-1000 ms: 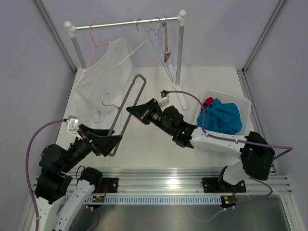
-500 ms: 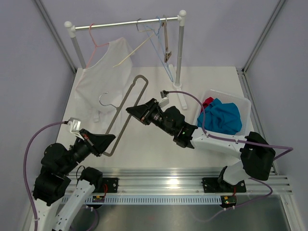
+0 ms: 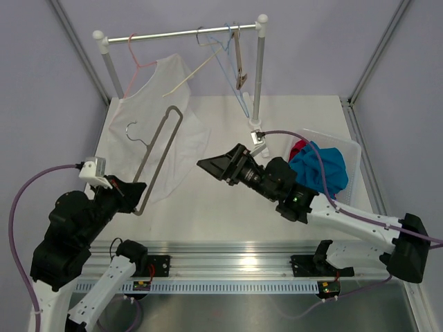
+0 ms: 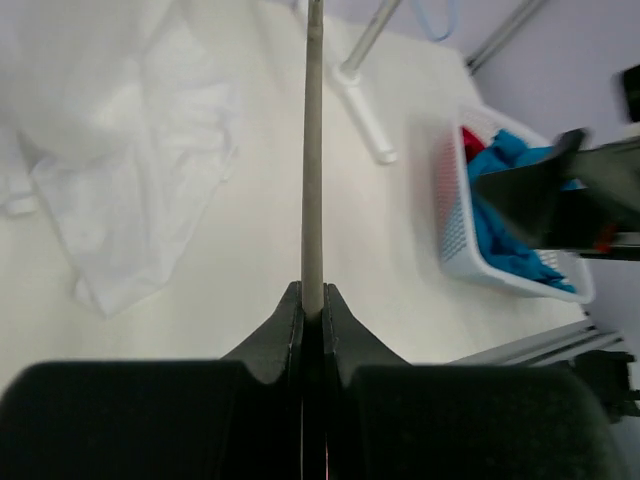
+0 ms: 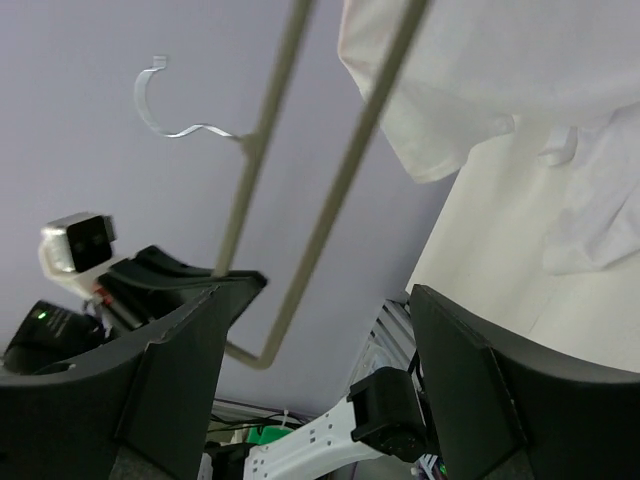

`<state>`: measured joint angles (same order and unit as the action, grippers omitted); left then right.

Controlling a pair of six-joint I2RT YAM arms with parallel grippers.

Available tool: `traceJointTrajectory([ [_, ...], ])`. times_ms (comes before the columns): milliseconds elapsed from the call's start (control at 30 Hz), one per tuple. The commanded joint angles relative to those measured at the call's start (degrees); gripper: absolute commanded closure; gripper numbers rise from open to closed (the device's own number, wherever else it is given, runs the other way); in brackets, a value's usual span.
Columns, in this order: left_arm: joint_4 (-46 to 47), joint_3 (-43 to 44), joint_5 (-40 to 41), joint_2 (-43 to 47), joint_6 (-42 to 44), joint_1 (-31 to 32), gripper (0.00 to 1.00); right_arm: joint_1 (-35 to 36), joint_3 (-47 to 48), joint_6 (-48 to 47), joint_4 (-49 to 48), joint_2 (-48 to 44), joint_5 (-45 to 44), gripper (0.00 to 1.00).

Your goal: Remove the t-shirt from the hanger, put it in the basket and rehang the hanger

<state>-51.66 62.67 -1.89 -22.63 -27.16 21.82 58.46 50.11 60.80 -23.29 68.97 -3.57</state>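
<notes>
Nearest the arm bases, well short of the clothes rack (image 3: 180, 32), the left claw (image 4: 312, 298) is seen pinched tight on the near end of the grey hanger (image 4: 313, 150). The long frame is angled up and away toward the middle of the rack. The frame looks bare in the right wrist view, so the t-shirt is judged to be off it, or all but off.

Further toward the rack, below its right post, the right claw (image 5: 315, 292) is held with fingers wide apart and nothing between them, aimed at the hanger.

The white t-shirt (image 3: 188, 142) is spread on the bench (image 3: 228, 207) at the foot of the rack, under and beyond the hanger. Its upper part rises toward the rail; it is seen to hang from the pink rack hanger.

To the right of the rack's right post, a white basket (image 3: 332, 136) with blue garments (image 3: 322, 169) is seen.

For this step:
- The hanger should be drawn up and away from the rack's foot, so that neither its far end nor its hook snags the cloth.
- The clamp should not be loosened until the frame is fully clear of the shirt.
- The shirt may be pinned by the right claw if it is seen to lift with the frame.
</notes>
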Motion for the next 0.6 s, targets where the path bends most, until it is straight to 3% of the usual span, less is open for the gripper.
traceJointTrajectory([
  [0, -6.3, 3.6, 6.9, -3.2, 4.5, 0.1, 1.0, -0.3, -1.1, -6.2, 3.9, -6.6, -2.8, 0.17],
  [167, -9.3, 5.9, 10.5, -8.5, 6.8, 0.1, 1.0, -0.2, -1.6, -9.8, 7.5, -12.1, -3.5, 0.17],
  [233, -6.9, 6.7, 13.8, -10.1, 7.2, 0.1, 1.0, -0.2, -1.7, -11.1, 7.8, -12.9, -2.6, 0.17],
  [333, 0.2, 9.6, 10.7, -15.4, 7.8, 0.1, 1.0, 0.0, -1.2, -12.5, 9.3, -13.2, -1.1, 0.17],
  [567, 9.5, 21.5, 15.3, -33.2, 12.6, 0.0, 1.0, 0.7, -1.3, -13.3, 9.9, -14.0, -0.6, 0.17],
])
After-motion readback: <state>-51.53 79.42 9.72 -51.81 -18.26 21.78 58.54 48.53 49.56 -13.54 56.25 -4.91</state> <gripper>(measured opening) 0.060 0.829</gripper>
